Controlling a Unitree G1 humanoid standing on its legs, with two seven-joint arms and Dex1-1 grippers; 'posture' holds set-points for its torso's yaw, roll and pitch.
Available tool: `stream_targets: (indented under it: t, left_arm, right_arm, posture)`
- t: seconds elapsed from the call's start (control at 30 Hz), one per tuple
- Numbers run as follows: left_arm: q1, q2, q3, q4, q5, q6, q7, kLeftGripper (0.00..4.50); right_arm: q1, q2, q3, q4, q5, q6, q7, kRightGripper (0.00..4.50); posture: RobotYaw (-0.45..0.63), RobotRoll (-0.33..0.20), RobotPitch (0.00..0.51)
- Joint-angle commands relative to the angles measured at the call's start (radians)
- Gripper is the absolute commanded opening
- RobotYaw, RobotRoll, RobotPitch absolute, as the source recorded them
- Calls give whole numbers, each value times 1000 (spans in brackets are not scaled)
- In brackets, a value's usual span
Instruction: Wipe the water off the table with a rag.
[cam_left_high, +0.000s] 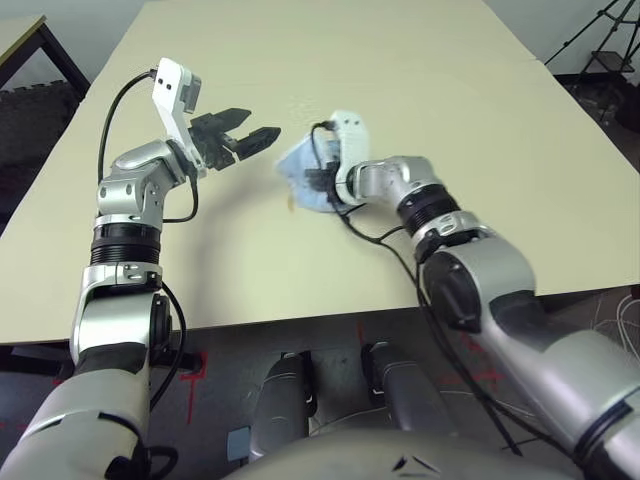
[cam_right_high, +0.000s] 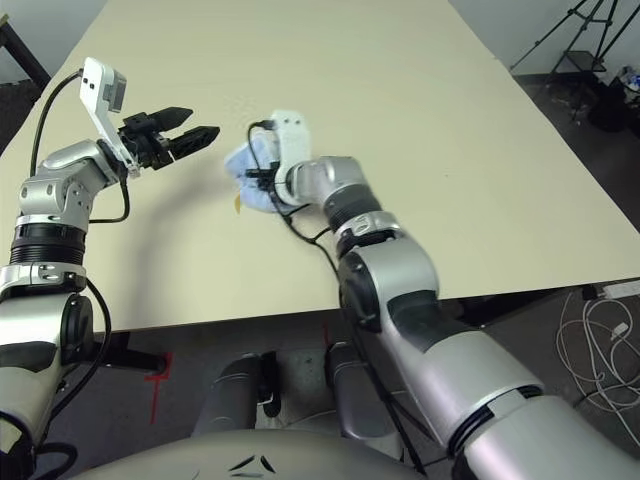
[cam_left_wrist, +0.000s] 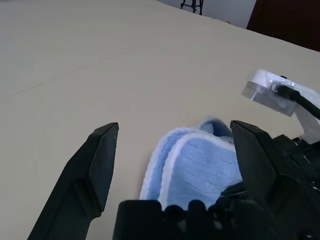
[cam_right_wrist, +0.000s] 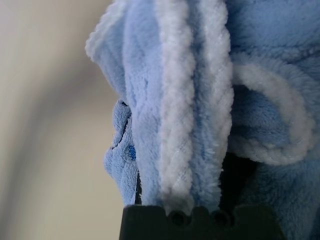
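Your right gripper is clamped on the rag; left gripper jaws gape empty. Press the rag flat over the water (amber speck beside it), mid-desk.

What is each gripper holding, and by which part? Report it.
The right gripper is shut on the rag, pinching its bunched folds and white-trimmed edges. The left gripper is open, holding nothing.
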Motion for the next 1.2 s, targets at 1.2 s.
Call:
stream_targets:
  t: [1.2]
  left_arm:
    - [-20,-17,-1,49,31,-30,-3,4500]
  right_arm:
    - [-148,-342,31,244,-5,-215,37,23]
  posture:
    - [-187,0,126]
